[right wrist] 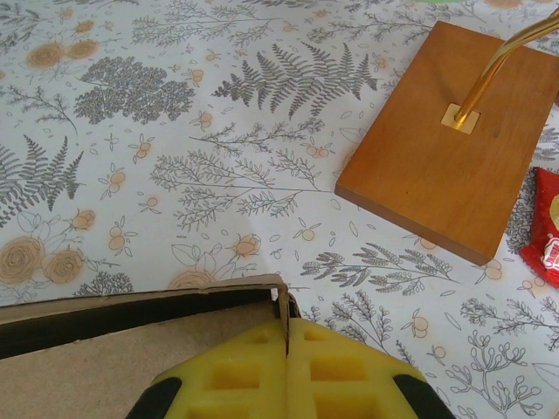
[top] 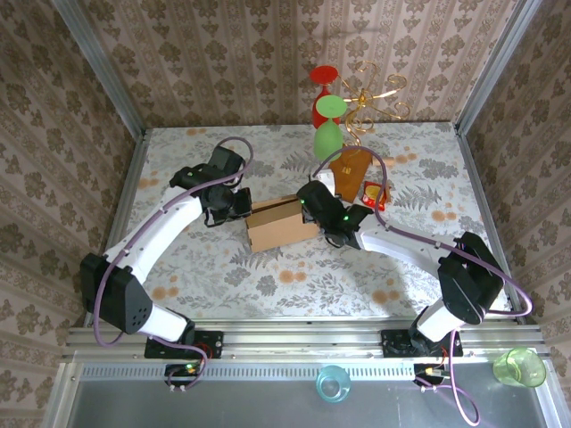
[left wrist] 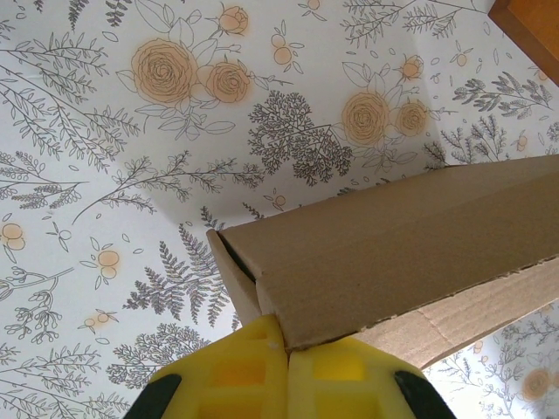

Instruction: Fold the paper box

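Observation:
The paper box (top: 275,223) is light-brown cardboard, standing half formed at the middle of the flowered table. My left gripper (top: 239,207) is at its left end. In the left wrist view the yellow fingers (left wrist: 236,375) are shut on the lower edge of a box panel (left wrist: 393,253), pinched at the gripper (left wrist: 286,345). My right gripper (top: 312,207) is at the box's right end. In the right wrist view that gripper (right wrist: 286,327) is shut on the thin upright wall at the box's corner (right wrist: 281,297), with the box's inside (right wrist: 87,358) to the left.
A reddish-brown wooden base (top: 354,165) (right wrist: 445,131) with a gold stem stands just behind the right gripper, carrying red and green glasses (top: 328,107). A red packet (top: 373,193) (right wrist: 546,227) lies beside it. Metal rails frame the table; a green cup (top: 520,367) and a blue cup (top: 333,383) sit off its near edge.

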Robot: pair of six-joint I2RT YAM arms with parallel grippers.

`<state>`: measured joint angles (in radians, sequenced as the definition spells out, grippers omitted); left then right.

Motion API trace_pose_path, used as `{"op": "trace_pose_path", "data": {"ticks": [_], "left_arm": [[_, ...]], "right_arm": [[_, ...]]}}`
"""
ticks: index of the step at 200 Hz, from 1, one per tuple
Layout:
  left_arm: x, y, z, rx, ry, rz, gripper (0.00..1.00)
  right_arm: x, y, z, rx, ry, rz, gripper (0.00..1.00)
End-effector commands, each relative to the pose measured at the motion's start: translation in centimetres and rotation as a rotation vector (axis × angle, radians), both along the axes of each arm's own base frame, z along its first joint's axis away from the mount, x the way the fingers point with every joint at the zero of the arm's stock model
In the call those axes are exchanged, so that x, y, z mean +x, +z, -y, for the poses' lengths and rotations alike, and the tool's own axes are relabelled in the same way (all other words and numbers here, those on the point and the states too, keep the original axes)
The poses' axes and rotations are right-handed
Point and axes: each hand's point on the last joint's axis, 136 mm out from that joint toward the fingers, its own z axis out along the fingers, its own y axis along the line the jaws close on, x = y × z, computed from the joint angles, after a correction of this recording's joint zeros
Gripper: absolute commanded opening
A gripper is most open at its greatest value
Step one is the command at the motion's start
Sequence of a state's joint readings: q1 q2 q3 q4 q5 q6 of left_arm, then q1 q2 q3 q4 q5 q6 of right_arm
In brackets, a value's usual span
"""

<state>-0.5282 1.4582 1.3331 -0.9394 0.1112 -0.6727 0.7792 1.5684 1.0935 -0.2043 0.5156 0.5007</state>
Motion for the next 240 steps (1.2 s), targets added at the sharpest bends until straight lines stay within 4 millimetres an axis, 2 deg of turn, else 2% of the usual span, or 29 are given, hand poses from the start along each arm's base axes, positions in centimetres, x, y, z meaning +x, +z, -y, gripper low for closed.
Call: {"op": "trace_pose_path", "data": {"ticks": [1, 42, 82, 102, 177, 240], "left_arm": [[0.5, 2.3, 1.3, -0.092, -0.031, 0.039, 0.00], [0.5, 2.3, 1.6, -0.101, -0.044, 0.017, 0.00], [0.6, 2.8, 1.7, -0.113, -0.049, 0.022, 0.00], [0.6, 3.0, 1.7, -0.120, -0.051, 0.023, 0.00], [-0.1, 0.6, 1.9, -0.112, -0.062, -0.007, 0.00], [-1.2, -0.3, 2.3, -0.059, -0.076, 0.014, 0.00]], "right_arm": [[-1.6, -3.8, 0.2, -0.083, 0.055, -0.105, 0.00], [-1.4, -3.4, 0.2, -0.092, 0.063, -0.097, 0.02], [-1.5, -4.1, 0.1, -0.106, 0.058, -0.100, 0.03], [-1.5, -4.2, 0.1, -0.110, 0.052, -0.099, 0.07], [-1.8, -2.1, -0.3, -0.034, 0.046, -0.095, 0.10], [-2.1, -2.1, -0.4, 0.014, 0.021, -0.106, 0.09]]}}
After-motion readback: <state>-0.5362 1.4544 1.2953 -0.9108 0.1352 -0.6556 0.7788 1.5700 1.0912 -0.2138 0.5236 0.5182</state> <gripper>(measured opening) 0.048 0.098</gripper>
